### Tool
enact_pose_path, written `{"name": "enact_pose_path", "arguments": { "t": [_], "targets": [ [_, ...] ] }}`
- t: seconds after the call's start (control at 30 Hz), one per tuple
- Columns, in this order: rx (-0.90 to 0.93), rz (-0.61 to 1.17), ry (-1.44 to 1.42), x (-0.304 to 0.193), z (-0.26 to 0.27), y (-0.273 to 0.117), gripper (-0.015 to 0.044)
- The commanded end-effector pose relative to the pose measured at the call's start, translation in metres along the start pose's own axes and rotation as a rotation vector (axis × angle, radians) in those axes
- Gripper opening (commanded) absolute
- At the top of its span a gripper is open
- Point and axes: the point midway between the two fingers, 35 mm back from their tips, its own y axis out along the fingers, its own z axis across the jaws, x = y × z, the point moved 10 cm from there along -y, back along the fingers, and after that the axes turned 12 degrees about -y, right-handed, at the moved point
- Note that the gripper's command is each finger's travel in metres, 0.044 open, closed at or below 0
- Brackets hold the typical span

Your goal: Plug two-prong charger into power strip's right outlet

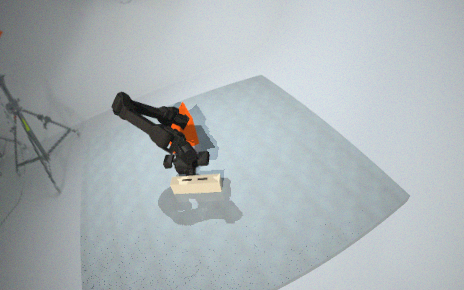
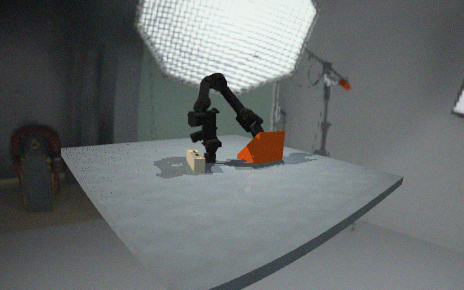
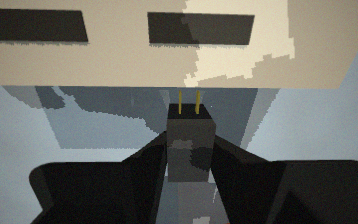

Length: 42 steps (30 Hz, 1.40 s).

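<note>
Pale grey-blue tabletop spreads under everything, its near edge cut off by the frame in the top view, with grey walls behind and a big bright softbox cropped along its top.

From the pincer outward: the gripper is closed on the dark charger, one finger against each side of its body. The charger's long axis runs along the fingers, and its two brass-coloured prongs point away from the wrist, side by side. In the top and exterior views the charger can't be made out against the black gripper (dark on dark, no help at all).

Just beyond the prongs in the wrist view lies the near edge of the cream power strip. The prongs stand outside the slots, below the right-hand one in that view; the left-hand slot is cut off by the frame. Their height against the strip is hard to judge.

Farther out, the black arm bends up and over to an orange block, which partly hides its lower end in the exterior view. A dim stand rises beyond the table.
</note>
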Motion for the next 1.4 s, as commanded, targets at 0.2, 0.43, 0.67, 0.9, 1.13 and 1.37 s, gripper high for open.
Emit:
{"name": "enact_pose_path", "arguments": {
  "t": [0.2, 0.43, 0.67, 0.9, 1.13, 1.37],
  "targets": [
    [-0.003, -0.003, -0.002, 0.0021, -0.0006, -0.0007, 0.0],
    [-0.003, -0.003, -0.002, 0.0029, -0.0008, -0.0007, 0.0],
    [-0.003, -0.003, -0.002, 0.0037, -0.001, -0.0008, 0.0],
    [-0.003, -0.003, -0.002, 0.0044, -0.0012, -0.0009, 0.0],
    [-0.003, -0.003, -0.002, 0.0052, -0.0013, -0.001, 0.0],
    [-0.003, -0.003, -0.002, 0.006, -0.0015, -0.001, 0.0]
  ]
}}
